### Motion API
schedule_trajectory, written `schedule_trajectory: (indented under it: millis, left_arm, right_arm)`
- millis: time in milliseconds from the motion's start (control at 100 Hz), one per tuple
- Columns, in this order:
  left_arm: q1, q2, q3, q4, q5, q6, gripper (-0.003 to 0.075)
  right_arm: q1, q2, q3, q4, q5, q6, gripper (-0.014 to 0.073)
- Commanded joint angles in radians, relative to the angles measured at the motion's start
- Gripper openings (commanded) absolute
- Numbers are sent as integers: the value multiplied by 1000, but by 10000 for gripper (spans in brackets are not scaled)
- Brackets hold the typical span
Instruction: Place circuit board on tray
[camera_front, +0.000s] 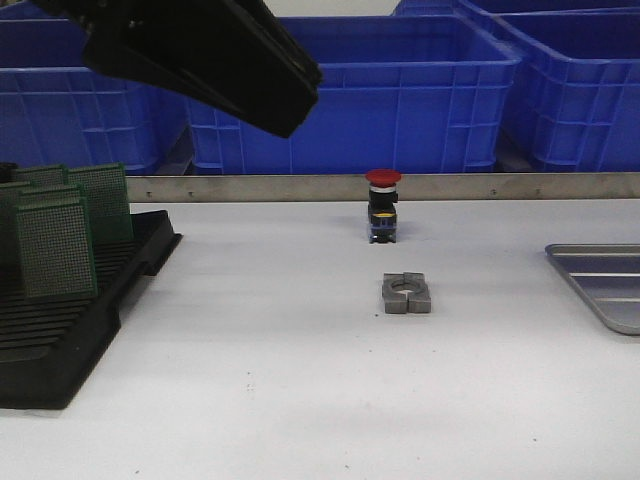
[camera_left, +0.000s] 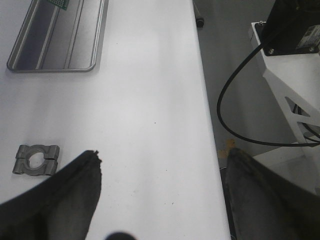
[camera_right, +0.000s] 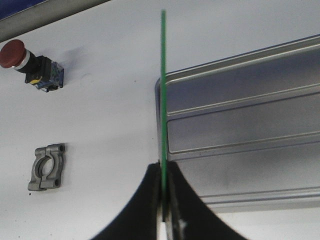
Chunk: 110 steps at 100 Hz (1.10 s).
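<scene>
My right gripper (camera_right: 163, 167) is shut on a thin green circuit board (camera_right: 163, 90), which I see edge-on. The board hangs above the near rim of the grey ribbed tray (camera_right: 240, 125); I cannot tell whether they touch. The tray also shows at the right edge of the front view (camera_front: 605, 280) and in the left wrist view (camera_left: 55, 37), where a green corner (camera_left: 60, 2) sits at its far end. My left gripper (camera_left: 162, 165) is open and empty, raised high at the left (camera_front: 290, 95). The right gripper is out of the front view.
A black slotted rack (camera_front: 60, 330) holding more green boards (camera_front: 55, 245) stands at the left. A red push button (camera_front: 383, 205) and a grey metal clamp (camera_front: 406, 294) sit mid-table. Blue bins (camera_front: 400, 90) line the back. The table edge (camera_left: 207, 125) drops to a cable and stand.
</scene>
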Motion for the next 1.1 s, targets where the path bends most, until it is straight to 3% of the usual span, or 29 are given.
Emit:
schedule_trajectory:
  millis: [0, 60, 110, 230, 310, 440, 810, 1090]
  left_arm:
    - [-9, -34, -30, -69, 5, -9, 494]
    - [-9, -34, -30, -69, 5, -9, 494]
    - [-9, -34, -30, -69, 5, -9, 494]
    - [-7, -34, -31, -67, 0, -9, 494]
    - [3, -34, -31, -67, -5, -9, 494]
    - [46, -34, -31, -67, -15, -9, 494]
    - [297, -34, -31, -23, -24, -9, 494]
    - [446, -34, -31, 280, -114, -9, 494]
  right_arm:
    - [-5, 20, -65, 22, -22, -4, -53]
    - [-5, 50, -88, 22, -18, -6, 14]
    - [-5, 71, -104, 22, -11, -12, 126]
    - [-5, 94, -121, 21, -21, -20, 512]
    - [-5, 94, -121, 21, -47, -42, 669]
    - [-5, 94, -121, 21, -55, -44, 622]
    - [-5, 94, -121, 21, -47, -44, 622]
    - [-5, 94, -121, 21, -44, -45, 622]
